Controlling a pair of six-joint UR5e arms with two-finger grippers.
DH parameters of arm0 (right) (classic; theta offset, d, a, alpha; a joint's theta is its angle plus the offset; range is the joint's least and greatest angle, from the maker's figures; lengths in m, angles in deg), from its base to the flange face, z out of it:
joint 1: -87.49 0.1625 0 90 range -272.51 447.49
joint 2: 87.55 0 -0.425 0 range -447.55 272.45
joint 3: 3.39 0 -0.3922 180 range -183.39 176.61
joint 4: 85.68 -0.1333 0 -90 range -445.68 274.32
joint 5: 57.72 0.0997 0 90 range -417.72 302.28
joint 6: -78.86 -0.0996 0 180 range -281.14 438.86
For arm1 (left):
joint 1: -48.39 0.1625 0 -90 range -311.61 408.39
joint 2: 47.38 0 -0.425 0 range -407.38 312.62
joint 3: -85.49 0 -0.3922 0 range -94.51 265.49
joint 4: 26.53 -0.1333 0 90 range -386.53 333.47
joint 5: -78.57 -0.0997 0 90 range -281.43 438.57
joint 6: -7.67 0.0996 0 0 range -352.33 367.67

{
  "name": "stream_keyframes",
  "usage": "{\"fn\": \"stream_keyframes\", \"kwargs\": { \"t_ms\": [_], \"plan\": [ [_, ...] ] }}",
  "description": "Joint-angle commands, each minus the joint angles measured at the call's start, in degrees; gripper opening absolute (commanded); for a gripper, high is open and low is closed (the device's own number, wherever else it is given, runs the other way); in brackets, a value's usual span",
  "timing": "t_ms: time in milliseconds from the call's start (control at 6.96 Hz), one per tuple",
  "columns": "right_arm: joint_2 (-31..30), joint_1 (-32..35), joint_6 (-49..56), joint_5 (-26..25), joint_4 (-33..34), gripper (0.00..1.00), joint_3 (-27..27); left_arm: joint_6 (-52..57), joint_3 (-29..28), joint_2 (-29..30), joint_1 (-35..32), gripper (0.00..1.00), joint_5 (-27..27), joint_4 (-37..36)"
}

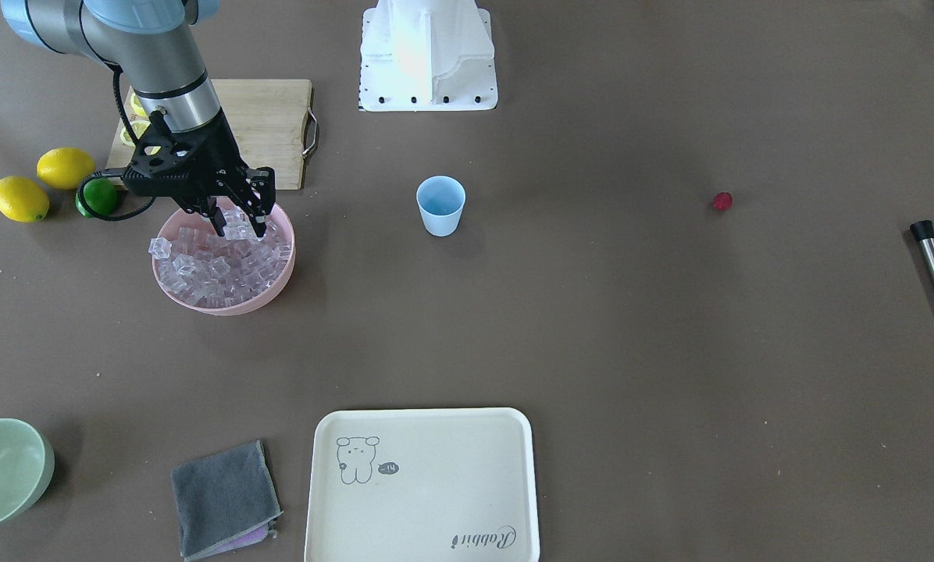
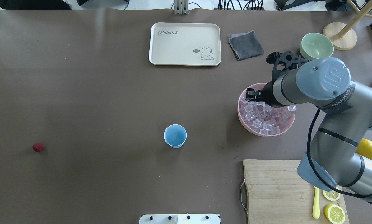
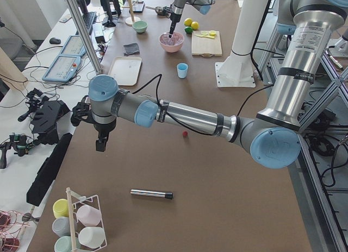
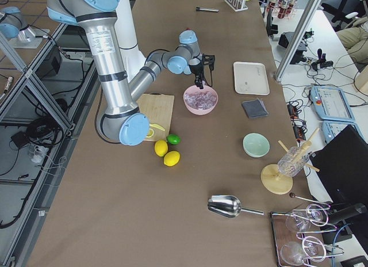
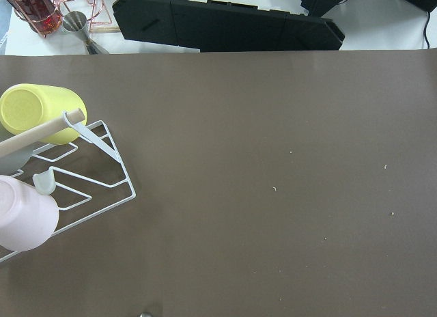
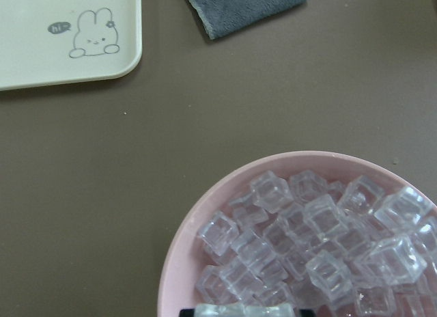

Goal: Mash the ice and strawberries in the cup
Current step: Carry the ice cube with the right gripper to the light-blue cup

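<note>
Right end effector gripping ice over pink bowl, cup apart

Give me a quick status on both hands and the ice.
Right hand raised above the pink bowl, closed on an ice cube. Left hand off at the table edge, empty, open or closed unclear. Cup empty, strawberry untouched. Nothing blocking.

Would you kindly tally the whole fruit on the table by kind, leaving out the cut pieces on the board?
Lemons: 2
Limes: 1
Strawberries: 1
Total: 4
</note>
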Motion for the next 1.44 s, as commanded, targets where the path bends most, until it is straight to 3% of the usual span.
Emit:
{"fn": "stream_keyframes", "kwargs": {
  "t_ms": [0, 431, 718, 1293],
  "plan": [
    [7.24, -0.09, 0.48, -0.16, 0.05, 0.0, -0.21, 0.18, 0.57, 0.41, 0.01, 0.98, 0.11, 0.19],
    [12.7, -4.91, 4.85, -3.57, -0.47, 0.0, -1.35, 0.27, 1.1, 2.34, 0.19, 0.99, 0.19, 0.1],
    [17.36, -7.82, 8.01, -5.86, -0.47, 0.0, -5.63, 0.19, 1.89, 2.43, 0.19, 0.98, 0.19, 0.1],
    [18.08, -13.53, 12.96, -9.12, -0.56, 0.0, -6.62, 0.1, 2.07, 1.91, 0.02, 0.98, 4.58, 0.19]
  ]
}}
